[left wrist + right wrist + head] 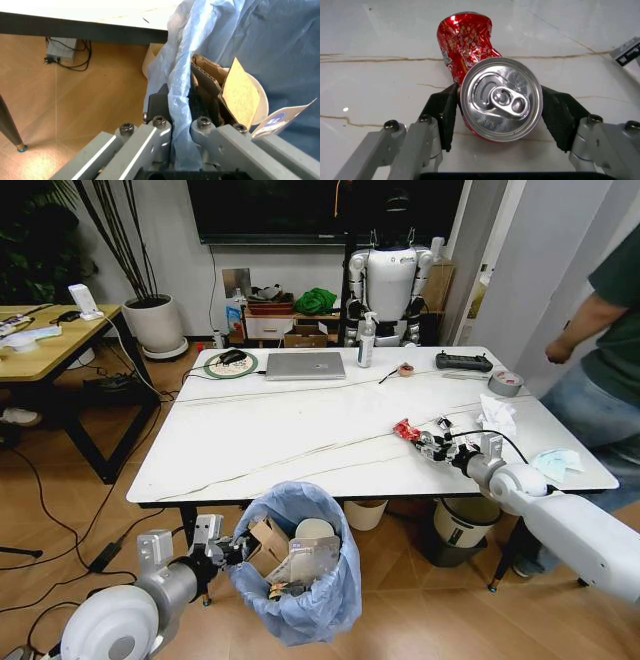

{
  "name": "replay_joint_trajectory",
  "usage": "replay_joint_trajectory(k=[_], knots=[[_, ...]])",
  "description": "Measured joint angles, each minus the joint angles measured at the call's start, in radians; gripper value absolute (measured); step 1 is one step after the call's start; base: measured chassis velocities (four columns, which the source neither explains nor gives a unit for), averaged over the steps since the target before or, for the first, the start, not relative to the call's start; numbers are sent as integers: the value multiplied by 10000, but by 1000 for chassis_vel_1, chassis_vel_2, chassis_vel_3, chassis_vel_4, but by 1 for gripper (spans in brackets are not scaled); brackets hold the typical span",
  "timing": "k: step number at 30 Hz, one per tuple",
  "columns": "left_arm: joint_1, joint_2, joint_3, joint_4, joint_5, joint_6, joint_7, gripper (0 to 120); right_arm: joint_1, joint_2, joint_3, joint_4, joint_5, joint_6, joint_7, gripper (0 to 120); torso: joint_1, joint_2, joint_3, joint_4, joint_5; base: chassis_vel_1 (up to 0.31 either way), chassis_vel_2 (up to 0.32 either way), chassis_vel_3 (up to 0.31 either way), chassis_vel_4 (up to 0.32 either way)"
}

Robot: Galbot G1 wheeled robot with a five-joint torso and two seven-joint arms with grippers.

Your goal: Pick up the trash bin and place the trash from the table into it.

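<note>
The trash bin (300, 580) with its baggy light-blue liner hangs in front of the table (260, 440), off the floor. My left gripper (232, 550) is shut on its rim, pinching the liner (240, 37) between its fingers (200, 101). Inside lie a brown cardboard packet (268, 540), a paper cup (315, 530) and a paper sheet (305, 560). On the table's right part my right gripper (425, 442) is shut on a crushed red can (470, 41), a pad on each side of its top. A white tissue (497, 417) and a pale-blue tissue (556, 463) lie near the right edge.
A silver laptop (305, 365), spray bottle (366, 340), black controller (463, 361) and grey tape roll (505, 383) stand along the far edge. A cream bucket (365, 513) and black-rimmed white bin (465, 525) sit under the table. A person (600, 330) stands at the right; a wooden desk (50, 340) at left.
</note>
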Motion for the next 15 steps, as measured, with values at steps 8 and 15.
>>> replay_joint_trajectory(k=[8, 15], knots=[[-315, 261, 131, 64, -314, -8, 4, 0, 65, -163, -23, 852, 198, 428, -570, 51, 1, 0, 0, 2, -2, 0, 0, 0, 0], [-597, 247, 351, 389, -340, -11, 77, 0, 139, -995, -60, 2979, 474, 899, -1247, 51, 0, 0, 0, 1, -5, 0, 0, 0, 0]])
